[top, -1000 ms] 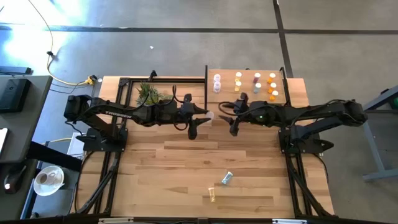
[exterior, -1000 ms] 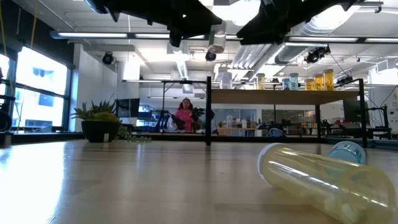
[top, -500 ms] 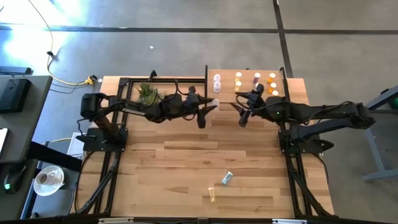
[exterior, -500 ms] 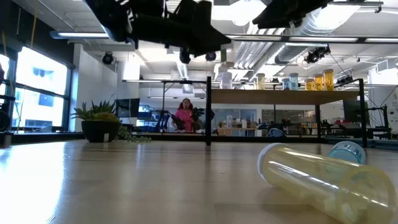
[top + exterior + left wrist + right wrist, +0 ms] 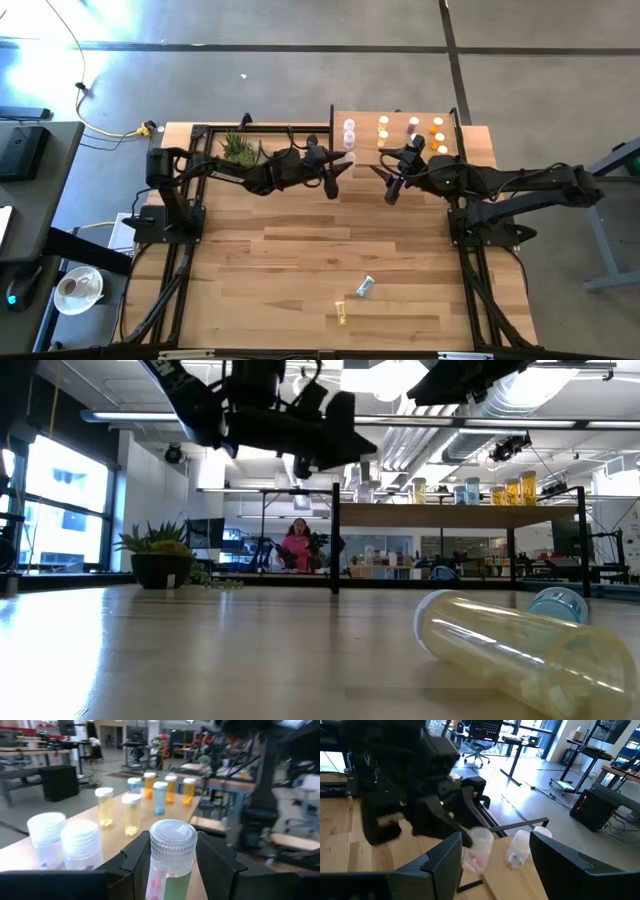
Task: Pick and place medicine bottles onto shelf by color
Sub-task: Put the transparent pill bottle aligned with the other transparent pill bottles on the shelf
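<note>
My left gripper (image 5: 341, 166) reaches level to the shelf's (image 5: 400, 150) left end and is shut on a clear medicine bottle (image 5: 170, 862) with a white cap, beside two clear bottles (image 5: 80, 845) standing there. Yellow (image 5: 131, 813), pale blue (image 5: 159, 797) and orange (image 5: 189, 791) bottles stand farther along the shelf board. My right gripper (image 5: 391, 188) hangs open above the table by the shelf's near edge, with nothing between its fingers (image 5: 445, 862). A pale blue bottle (image 5: 365, 286) and a yellow one (image 5: 342, 315) lie on their sides on the table. My left gripper pinches the clear bottle's body just below the cap (image 5: 167, 870) between its two fingers (image 5: 136, 857). The fingers come level from the table's left. The bottle stands upright in the hold, cap up. Whether its base touches the shelf board does not show.
A small potted plant (image 5: 238, 150) stands at the table's far edge, left of the shelf, just behind my left arm. In the low view the lying yellow bottle (image 5: 520, 655) fills the near right. A person (image 5: 297, 545) sits in the room far behind the table.
My left gripper has carried the clear bottle toward the table's right and far edge, up to the shelf's left end, sinking a little and keeping the bottle upright. My right gripper has risen and drawn back toward the right, then kept still, open throughout.
</note>
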Robot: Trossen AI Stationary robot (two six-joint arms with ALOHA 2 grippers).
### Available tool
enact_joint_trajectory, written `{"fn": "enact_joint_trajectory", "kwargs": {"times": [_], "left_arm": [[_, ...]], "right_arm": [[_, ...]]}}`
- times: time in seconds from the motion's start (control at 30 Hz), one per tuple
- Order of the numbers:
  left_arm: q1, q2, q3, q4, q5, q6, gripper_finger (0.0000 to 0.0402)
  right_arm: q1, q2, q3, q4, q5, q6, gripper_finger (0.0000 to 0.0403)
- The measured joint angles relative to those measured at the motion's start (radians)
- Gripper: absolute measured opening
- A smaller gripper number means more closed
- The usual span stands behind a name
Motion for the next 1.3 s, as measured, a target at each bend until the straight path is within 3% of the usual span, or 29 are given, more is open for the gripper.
{"fn": "enact_joint_trajectory", "kwargs": {"times": [0.2,0.5,1.3], "left_arm": [[0.006,0.067,0.04,-0.003,-0.091,0.031,0.0131],[0.024,0.082,0.056,-0.006,-0.129,0.031,0.0131],[0.031,0.082,0.056,-0.021,-0.126,0.004,0.0153]], "right_arm": [[0.0,0.0,0.0,-0.001,0.0,0.0,0.0224],[0.0,0.001,0.0,-0.018,-0.002,0.0,0.0224],[0.0,0.001,0.0,-0.034,0.001,0.0,0.0224]]}}
